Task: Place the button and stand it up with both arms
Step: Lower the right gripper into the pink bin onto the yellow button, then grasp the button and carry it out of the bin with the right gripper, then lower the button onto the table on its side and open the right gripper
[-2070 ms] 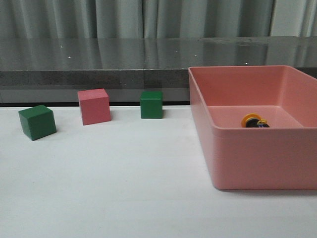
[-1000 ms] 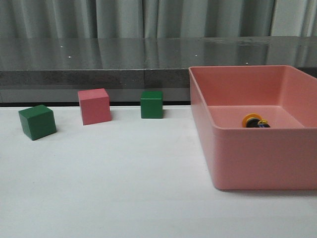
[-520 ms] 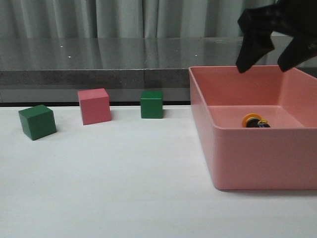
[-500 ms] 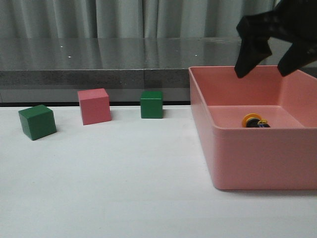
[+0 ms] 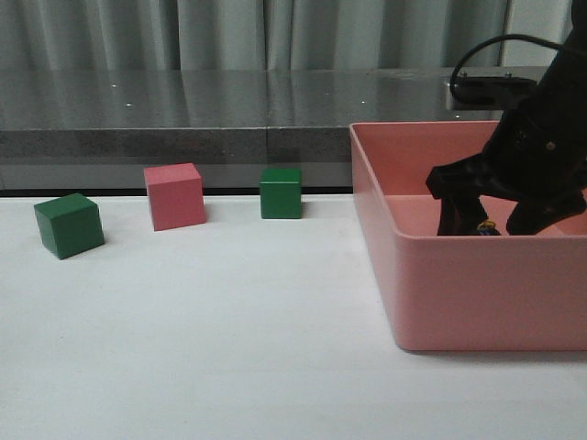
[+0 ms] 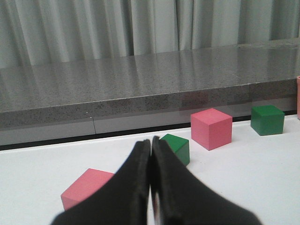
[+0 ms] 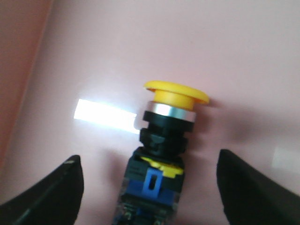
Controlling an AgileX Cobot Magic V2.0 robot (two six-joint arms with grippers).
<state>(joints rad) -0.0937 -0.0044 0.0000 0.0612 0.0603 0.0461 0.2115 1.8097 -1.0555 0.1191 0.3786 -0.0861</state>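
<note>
Right hand (image 5: 500,218) hangs spread inside the pink plastic bin (image 5: 459,293), its black fingers (image 7: 51,197) straddling the yellow-capped, black-bodied push button (image 7: 161,154) lying on the bin floor, long axis running between them. Left hand (image 6: 151,187), pressed together, waits far off.

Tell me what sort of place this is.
Probably a robot test bench: a bare white table with coloured cubes, a pink bin holding a push button, and grey curtains behind.

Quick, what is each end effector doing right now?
Left end effector: closed, holding nothing.
Right end effector: open, either side of the button in the pink bin.
</note>
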